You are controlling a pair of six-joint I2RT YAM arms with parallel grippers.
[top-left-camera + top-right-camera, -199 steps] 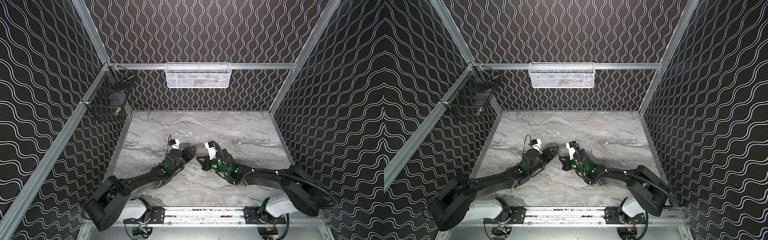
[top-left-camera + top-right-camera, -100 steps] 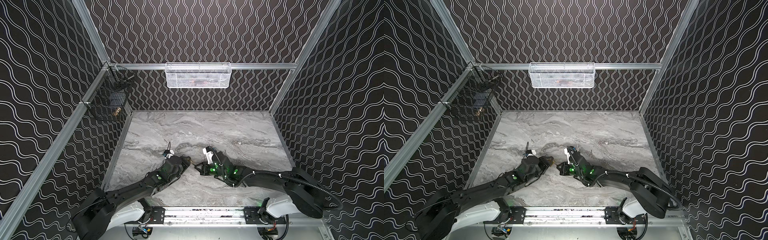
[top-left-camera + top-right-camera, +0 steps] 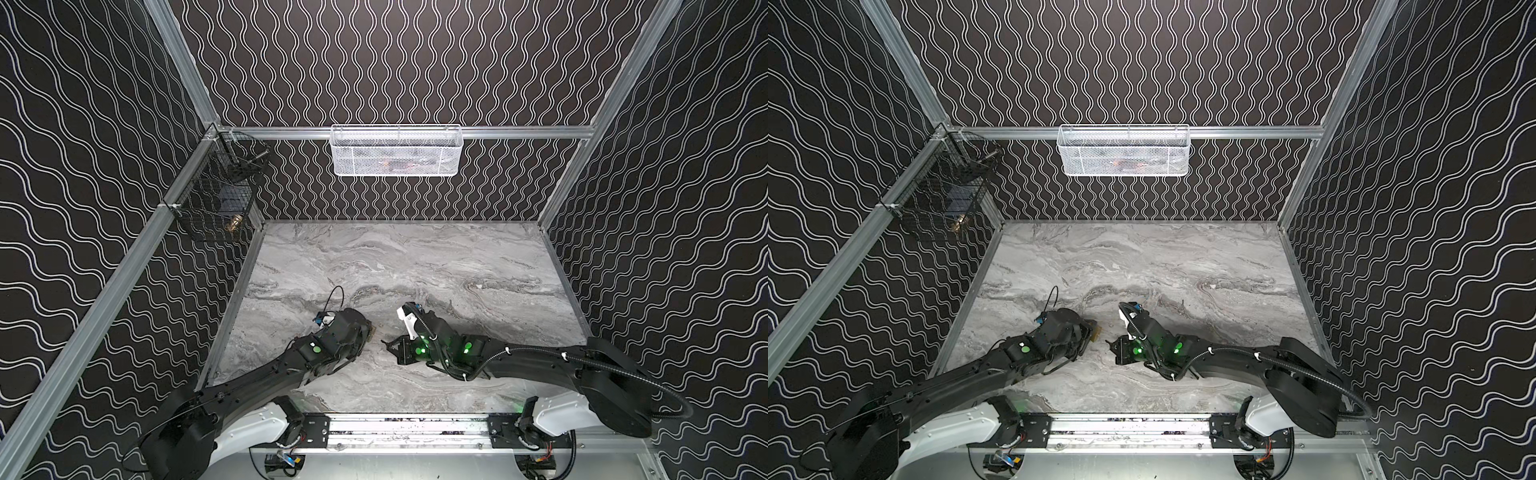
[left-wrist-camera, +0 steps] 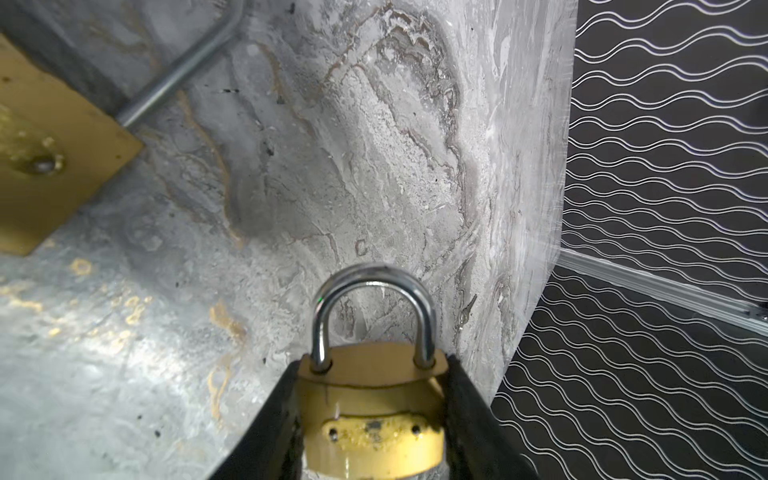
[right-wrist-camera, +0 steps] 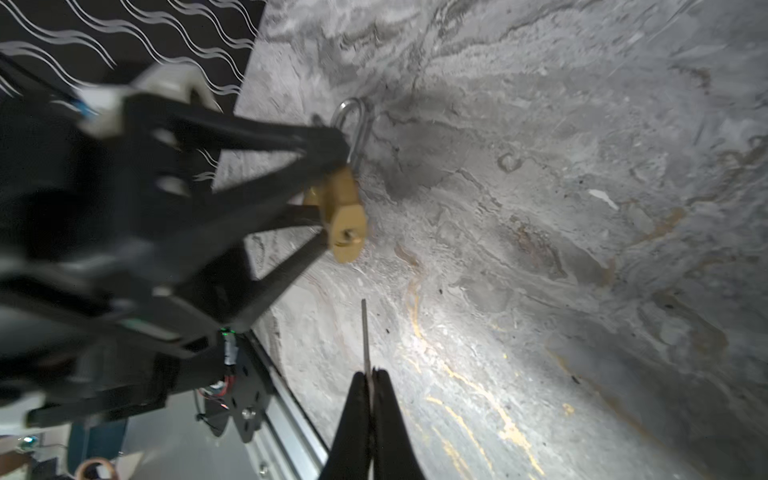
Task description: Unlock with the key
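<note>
Brass padlock (image 3: 1094, 331) held; slim steel key (image 5: 365, 332) not yet inserted.
Left end effector (image 4: 372, 370) clamps padlock, lower centre in a top view; right end effector (image 5: 371, 374) pinches key nearby; steel shackle (image 4: 374, 274) closed.

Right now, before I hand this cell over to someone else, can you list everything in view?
padlock: one, brass and steel, clamped in the left gripper near the table's front
key: one, silvery, seen edge-on in the right gripper, aimed at the padlock but not in it
brass block: one, at the edge of the left wrist view; cannot tell what it is
white mesh basket: one, on the back rail; contents unclear
black wire basket: one, on the left rail, brass-coloured item inside
table: one, grey marble
left gripper: black, shut on the padlock
right gripper: black, shut on the key
</note>
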